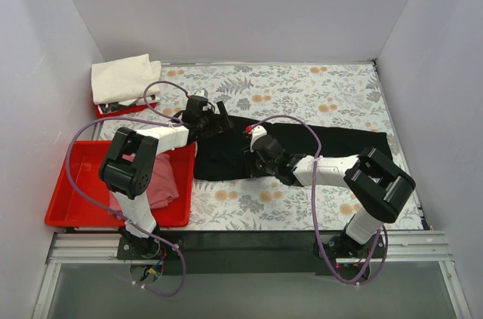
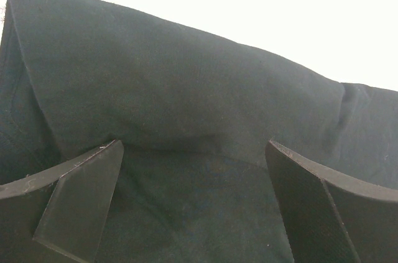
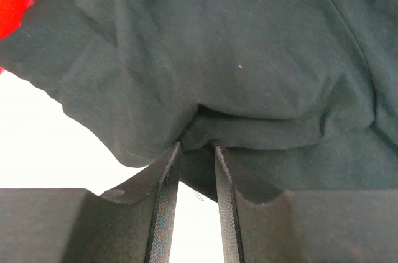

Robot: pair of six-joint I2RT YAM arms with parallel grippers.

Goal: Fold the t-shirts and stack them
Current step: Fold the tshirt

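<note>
Right gripper (image 3: 196,151) first: jaws nearly closed, a raised fold of the black t-shirt (image 1: 332,142) just beyond their tips.

Over at the near left, the big red tray (image 1: 75,198) holds the dusty pink t-shirt (image 1: 162,179), bunched against its right side. At the back left, a smaller red tray (image 1: 113,111) carries the cream-white t-shirt (image 1: 121,78), folded and overhanging it.

The black shirt stretches across the flowered table cover (image 1: 302,93), its left end up against the big tray's right rim and its right end near the right wall (image 1: 445,108). There's bare flowered cover behind the shirt, and a narrower strip in front of it.

Left gripper (image 2: 194,145) sits at the shirt's back left corner, fingers (image 2: 81,201) spread wide, with black cloth bulging up between them. Whether the pads touch it I can't tell.
</note>
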